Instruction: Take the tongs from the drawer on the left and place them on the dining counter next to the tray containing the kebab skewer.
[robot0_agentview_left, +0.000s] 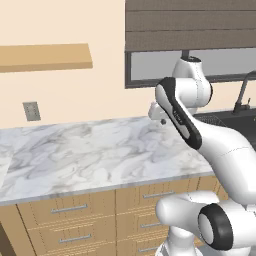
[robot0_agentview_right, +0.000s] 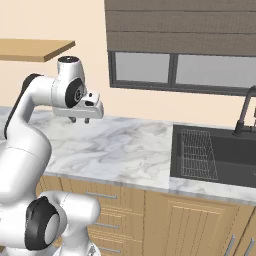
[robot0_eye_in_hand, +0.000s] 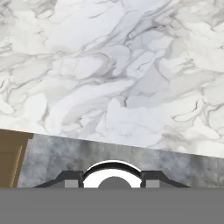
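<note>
While the arm hangs folded above the worktop (robot0_agentview_left: 90, 150), the gripper (robot0_agentview_right: 80, 119) points straight down at bare marble, well above it and touching nothing. Its two short fingertips (robot0_agentview_right: 73, 119) stand a little apart with only air between them, a narrow gap and nothing held. In the hand view the same veined stone spreads below the camera, with the worktop's front edge and a strip of grey floor beyond it.

The tongs cannot be seen; judging from the task, they lie inside a closed drawer. Below the worktop's front edge, in the left base view, runs a row of shallow light-wood drawers, and the one furthest to the left of the arm (robot0_agentview_left: 67, 209) has its slim silver handle (robot0_agentview_left: 69, 208) showing and its front flush with its neighbours. That is probably the drawer meant, though the pictures alone do not settle it. To the right of the worktop lies the dark sink (robot0_agentview_right: 220, 155).

The step in hand looks like the approach to that drawer, so little of the task is done. To do it well, the arm should swing out past the worktop's front edge and come down in front of it. The claw should turn to face the drawer front, with its fingers above and below the bar. Pulling straight out, square to the front, should keep the drawer from jamming.
</note>
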